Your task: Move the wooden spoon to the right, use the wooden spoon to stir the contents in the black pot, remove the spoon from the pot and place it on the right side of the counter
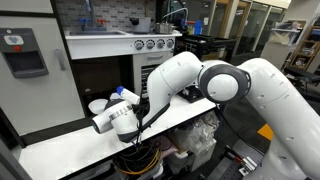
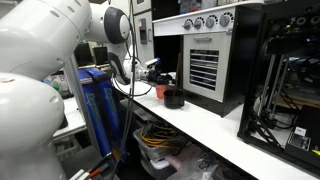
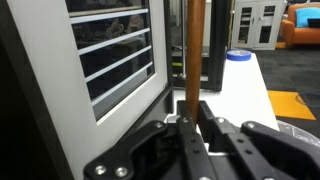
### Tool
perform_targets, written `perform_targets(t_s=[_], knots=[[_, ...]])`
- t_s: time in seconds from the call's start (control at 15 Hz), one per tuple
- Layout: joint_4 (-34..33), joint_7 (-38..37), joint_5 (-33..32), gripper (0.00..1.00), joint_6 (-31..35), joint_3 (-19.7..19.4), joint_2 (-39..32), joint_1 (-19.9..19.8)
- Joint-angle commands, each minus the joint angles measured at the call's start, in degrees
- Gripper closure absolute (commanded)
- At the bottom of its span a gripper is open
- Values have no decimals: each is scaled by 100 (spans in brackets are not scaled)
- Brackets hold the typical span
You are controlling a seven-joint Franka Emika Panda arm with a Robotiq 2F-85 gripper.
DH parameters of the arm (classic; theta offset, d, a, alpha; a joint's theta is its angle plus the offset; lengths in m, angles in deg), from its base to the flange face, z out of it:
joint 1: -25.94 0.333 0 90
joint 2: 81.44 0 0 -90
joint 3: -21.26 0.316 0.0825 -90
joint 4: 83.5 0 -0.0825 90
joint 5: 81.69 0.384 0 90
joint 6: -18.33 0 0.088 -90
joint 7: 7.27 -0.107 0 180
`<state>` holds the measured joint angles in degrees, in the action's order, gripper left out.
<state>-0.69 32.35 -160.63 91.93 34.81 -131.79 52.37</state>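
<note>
Wooden spoon: the light-brown handle runs straight up the middle of the wrist view. Its bowl cannot be made out in any view.
fingers: clamped shut on the wooden spoon's handle, one dark finger on each side.
black pot: stands on the bench, just in front of the white louvred panel. Whether the spoon reaches into it cannot be told.
red cup: on the bench just beside the black pot, on the arm's side of it.
bench: long, white and flat.
white bowl: near the bench's far edge, close beside the arm's wrist.
roll of blue tape: flat on the bench, beyond the spoon handle in the wrist view.
arm: white, reaching low over the bench.
</note>
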Motion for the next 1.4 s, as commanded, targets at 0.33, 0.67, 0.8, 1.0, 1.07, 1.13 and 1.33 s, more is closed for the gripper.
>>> perform_targets(t_s=[0.33,0.67,0.8,1.0,1.07,1.13,1.33], knots=[[172,66,-25,97,-116,-117,55,-75],[14,-7,34,97,-134,-93,7,-102],[-100,-61,57,97,-108,-72,-27,-93],[-276,-167,102,97,-59,-20,-70,-65],[-324,-203,115,97,-41,-4,-82,-58],[-367,-218,134,97,-22,17,-92,-53],[-433,-298,181,97,14,63,-108,-29]])
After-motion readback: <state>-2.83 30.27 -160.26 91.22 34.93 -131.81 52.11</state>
